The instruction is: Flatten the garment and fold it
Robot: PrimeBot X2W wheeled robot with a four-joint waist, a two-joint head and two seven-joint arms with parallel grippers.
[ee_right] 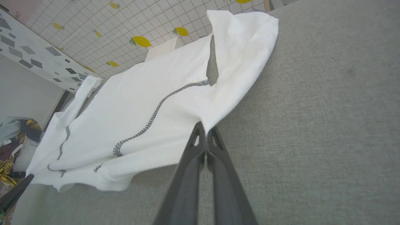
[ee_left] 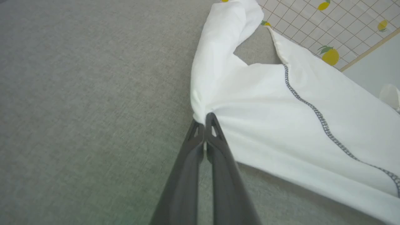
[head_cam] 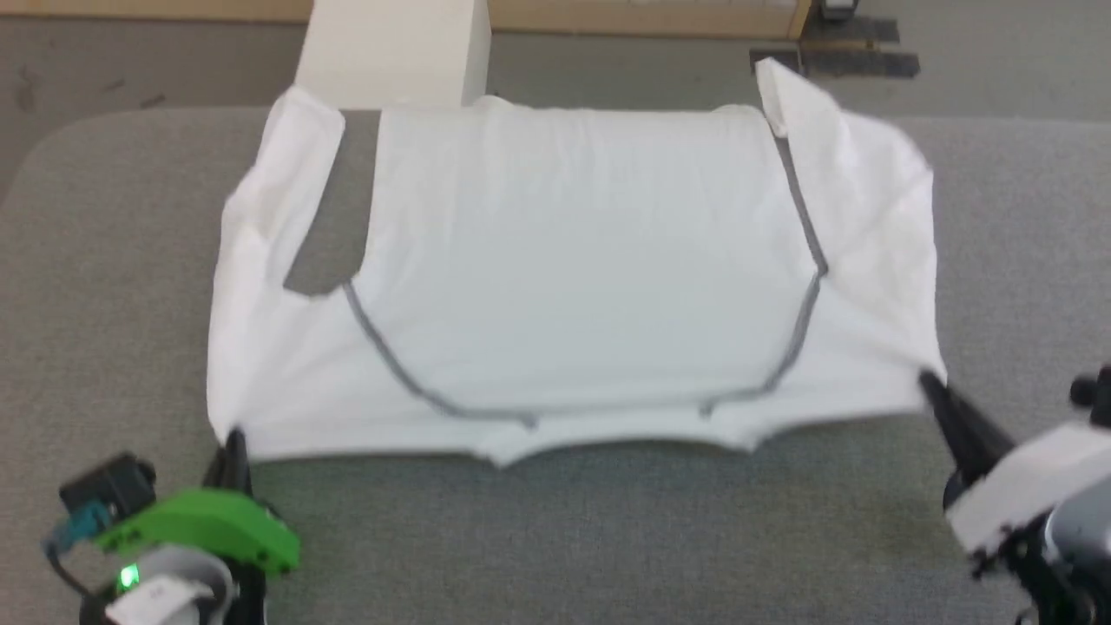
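The garment (head_cam: 573, 260), a white T-shirt with dark stitched seams, lies spread on the grey table, its near edge lifted slightly. My left gripper (head_cam: 233, 438) is shut on the garment's near left sleeve corner; the left wrist view shows the cloth (ee_left: 281, 118) bunched at the closed tips of this gripper (ee_left: 204, 120). At the near right, my right gripper (head_cam: 930, 382) is shut on the other sleeve corner, and the right wrist view has the fabric (ee_right: 150, 106) pinched at that gripper's tips (ee_right: 204, 128). Both sleeves stretch back along the garment's sides.
A rigid white box (head_cam: 395, 52) stands beyond the table's far edge behind the garment. Grey tabletop (head_cam: 573, 538) lies bare in front of the garment and on both sides. An upright lemon-patterned panel (ee_right: 125, 28) and a pile of clothes (ee_right: 12, 140) show past the table.
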